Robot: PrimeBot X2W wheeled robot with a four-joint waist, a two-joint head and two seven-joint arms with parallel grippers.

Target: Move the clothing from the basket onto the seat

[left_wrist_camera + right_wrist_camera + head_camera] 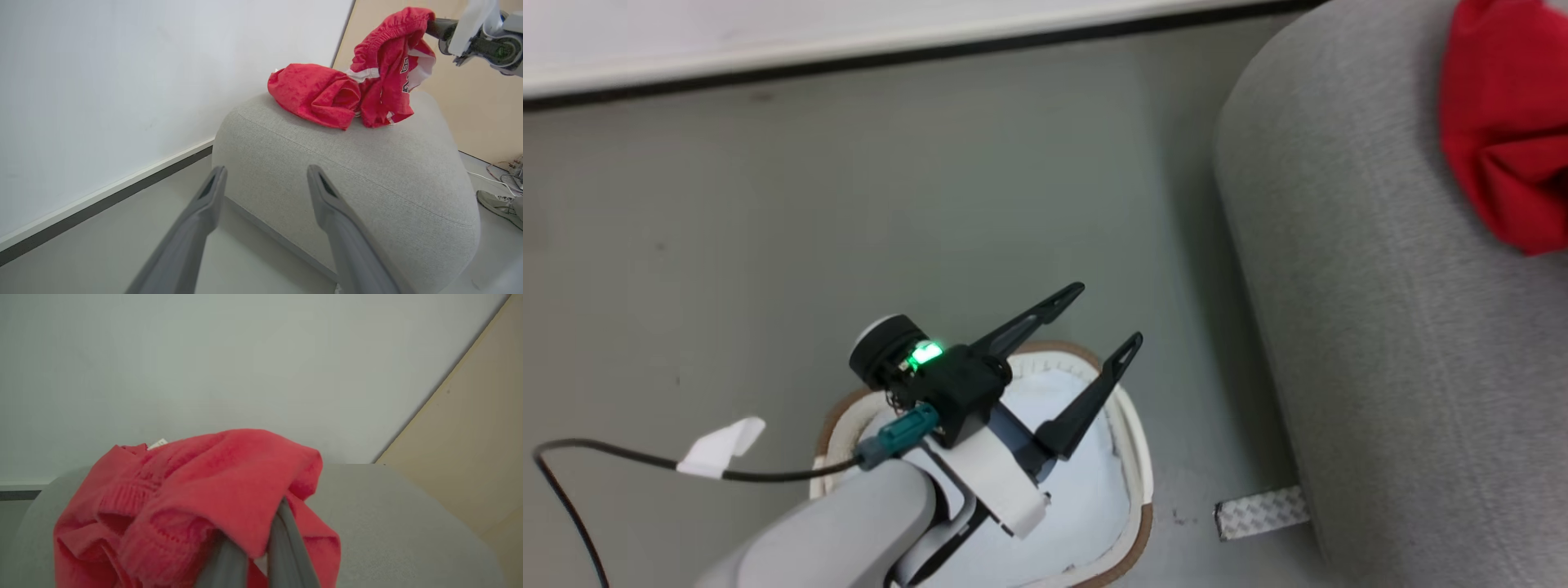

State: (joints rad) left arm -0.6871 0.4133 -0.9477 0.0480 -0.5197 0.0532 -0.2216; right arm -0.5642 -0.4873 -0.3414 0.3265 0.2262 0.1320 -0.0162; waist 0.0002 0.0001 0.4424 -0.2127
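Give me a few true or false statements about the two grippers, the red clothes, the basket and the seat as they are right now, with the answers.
1. The left gripper is open with nothing between its fingers. True.
2. The right gripper is open and empty. False: it is shut on the white-trimmed red garment, holding it up over the seat.
3. The plain red garment lies on top of the seat. True.
4. The basket stands on the seat. False: it stands on the floor beside the seat, below the left gripper.
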